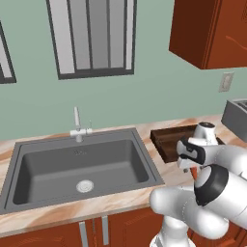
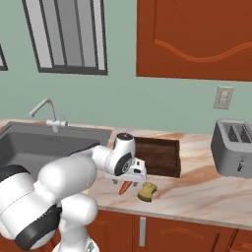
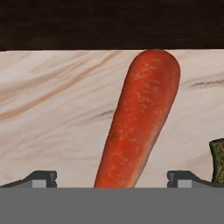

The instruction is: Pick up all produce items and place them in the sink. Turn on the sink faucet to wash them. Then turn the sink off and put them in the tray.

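Note:
A slim red-orange carrot (image 3: 140, 118) lies on the marbled counter just in front of the dark brown tray (image 2: 160, 156). My gripper (image 2: 129, 180) hangs right over the carrot (image 2: 125, 187), open, with the carrot between its two dark fingertips (image 3: 43, 178) and neither visibly touching it. The tray's wall (image 3: 109, 22) runs across the top of the hand view. To the left is the dark grey sink (image 1: 58, 159) with its silver drain. The pale faucet (image 1: 77, 124) stands behind the basin, with no water showing.
A yellow-green sponge-like lump (image 2: 147, 191) lies on the counter just right of the carrot. A grey toaster (image 2: 234, 147) stands at the far right. Red-brown cabinets hang above the tray, and the counter's front edge is close below the carrot.

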You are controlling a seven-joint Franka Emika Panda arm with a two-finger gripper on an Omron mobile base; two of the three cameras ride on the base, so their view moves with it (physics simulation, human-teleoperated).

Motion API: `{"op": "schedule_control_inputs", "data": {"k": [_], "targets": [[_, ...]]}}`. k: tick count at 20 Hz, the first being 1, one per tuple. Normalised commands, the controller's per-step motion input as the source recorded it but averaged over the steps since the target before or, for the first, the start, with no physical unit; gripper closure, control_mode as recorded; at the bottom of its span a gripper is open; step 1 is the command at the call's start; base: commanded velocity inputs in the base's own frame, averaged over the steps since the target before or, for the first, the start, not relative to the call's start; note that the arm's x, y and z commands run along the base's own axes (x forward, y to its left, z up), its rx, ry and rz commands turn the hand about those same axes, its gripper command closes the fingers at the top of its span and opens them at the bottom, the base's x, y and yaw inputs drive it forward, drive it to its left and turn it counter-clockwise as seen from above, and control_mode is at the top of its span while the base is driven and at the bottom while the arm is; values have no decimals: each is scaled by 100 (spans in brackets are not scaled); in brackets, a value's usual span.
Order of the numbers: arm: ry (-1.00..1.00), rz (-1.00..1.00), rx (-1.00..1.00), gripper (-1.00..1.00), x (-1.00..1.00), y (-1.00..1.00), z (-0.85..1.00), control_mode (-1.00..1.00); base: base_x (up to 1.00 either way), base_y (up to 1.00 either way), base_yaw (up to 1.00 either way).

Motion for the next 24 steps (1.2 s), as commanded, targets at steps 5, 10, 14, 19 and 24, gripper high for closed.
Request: {"op": "schedule_control_inputs", "data": {"k": [5,10,14,19,24], "targets": [[0,2,0,-100,5,-2,-13,-100,0,0,0],[0,1,0,-100,7,-1,-16,-100,0,0,0],[0,1,0,100,3,0,-15,-100,0,0,0],[0,1,0,100,0,0,-5,-100,0,0,0],[0,0,0,100,-3,4,0,-100,0,0,0]]}}
